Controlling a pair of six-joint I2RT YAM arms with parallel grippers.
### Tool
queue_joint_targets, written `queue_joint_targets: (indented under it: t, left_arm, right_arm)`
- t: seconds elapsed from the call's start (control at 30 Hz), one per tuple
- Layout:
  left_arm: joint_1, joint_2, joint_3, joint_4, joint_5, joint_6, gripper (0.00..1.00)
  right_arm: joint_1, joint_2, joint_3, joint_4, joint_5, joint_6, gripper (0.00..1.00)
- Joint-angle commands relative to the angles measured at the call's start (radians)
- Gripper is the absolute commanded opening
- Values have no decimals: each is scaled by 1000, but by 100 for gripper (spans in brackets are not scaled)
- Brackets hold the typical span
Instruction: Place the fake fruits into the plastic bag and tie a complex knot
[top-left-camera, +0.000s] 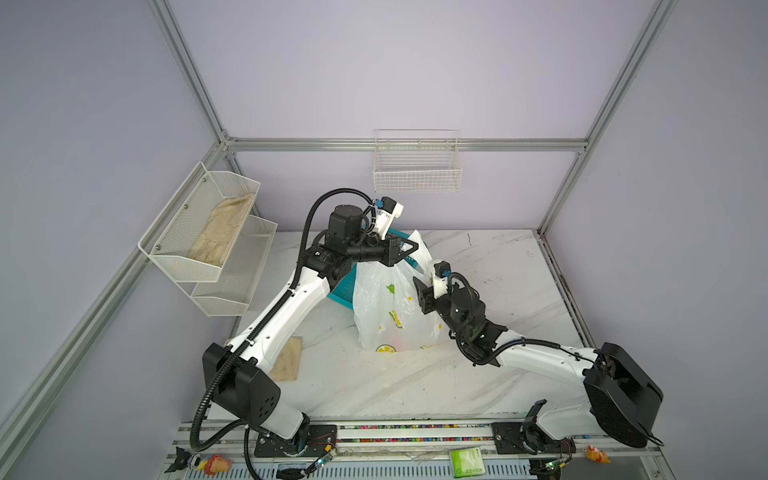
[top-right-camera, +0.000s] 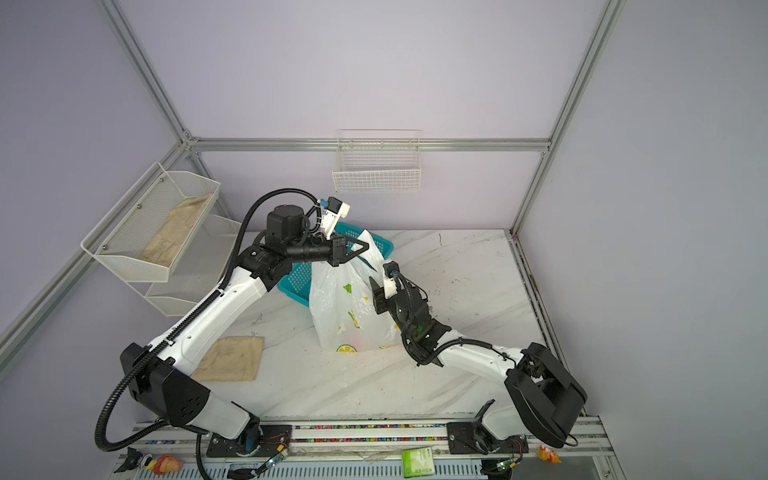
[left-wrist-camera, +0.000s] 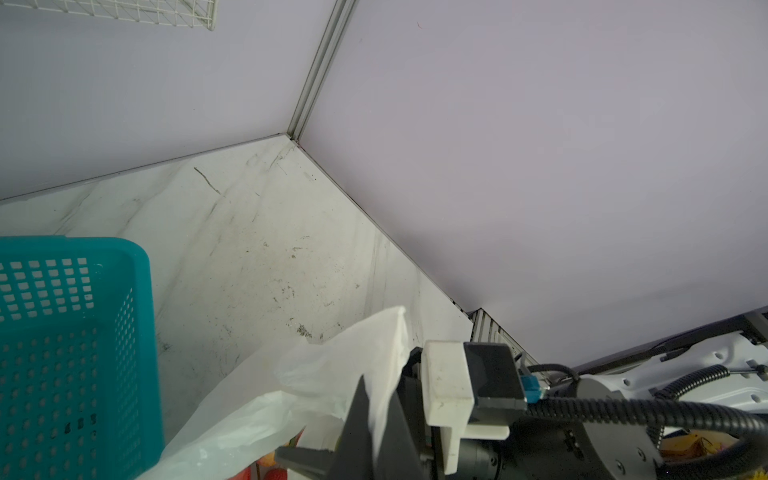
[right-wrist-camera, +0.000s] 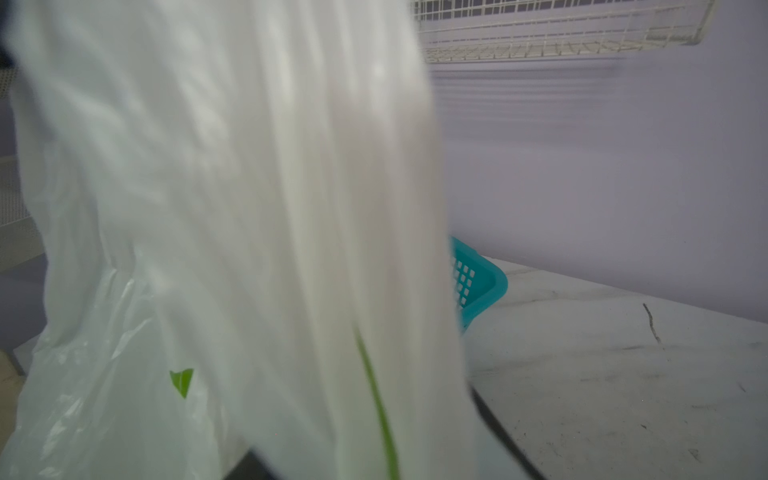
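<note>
**Inspector:** Well, item one: where are the fake fruits (left-wrist-camera: 274, 471)?

**Assistant:** Red and orange shapes show through the mouth of the plastic bag (top-left-camera: 386, 307) at the lower edge of the left wrist view. A pink tint shows low in the bag in both top views. None is seen on the marble tabletop (top-left-camera: 478, 374), nor in the visible part of the teal basket (top-left-camera: 341, 293). I judge the loading done, though no count is possible.

**Inspector:** And the bag itself?

**Assistant:** It stands at the centre of both top views, with its base on the tabletop just in front of the basket. Its top is drawn up toward the upper middle of the frame.

**Inspector:** State of the end effectors?

**Assistant:** The left gripper (top-left-camera: 409, 248) is clamped on the bag's upper film, and its wrist view shows film pinched between the fingers. The right gripper (top-left-camera: 420, 292) sits against the bag's right flank, just below. Its wrist view is blurred, but two dark fingers stand well apart with a strip of film hanging between them. The jaws are wide, with nothing gripped as far as I can tell.

**Inspector:** The knot?

**Assistant:** None is seen, and no loop or twist shows at the top. In my judgement the tying is wholly outstanding, beginning with a second hold on the bag's top.
</note>
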Motion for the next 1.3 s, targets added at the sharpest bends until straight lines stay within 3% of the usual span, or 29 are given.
queue_joint_targets:
  t: [0.0,0.07,0.23,0.37,0.53,0.77,0.93,1.17,1.27]
  left_arm:
    - [15,4,117,-46,53,101,0]
    - [21,7,131,-60,75,128,0]
    - [25,25,165,-84,138,194,0]
    - [25,31,174,-93,177,229,0]
    - [26,43,213,-138,231,284,0]
    - [29,42,237,-156,242,305,0]
    - [30,51,249,-156,244,301,0]
    - [32,81,287,-160,256,295,0]
    - [32,91,296,-162,260,291,0]
  right_arm:
    - [-45,-92,56,-112,-192,-57,90]
    - [-79,-131,77,-183,-298,-83,97]
    - [-112,-165,195,-431,-570,-162,97]
    - [-140,-180,229,-458,-768,-171,97]
    - [-265,-154,309,-484,-1034,-194,97]
    - [-421,-31,414,-494,-1301,-215,91]
    - [-428,49,466,-540,-1358,-244,85]
    - [-427,105,505,-541,-1425,-242,55]
    - [-427,119,505,-533,-1442,-239,47]
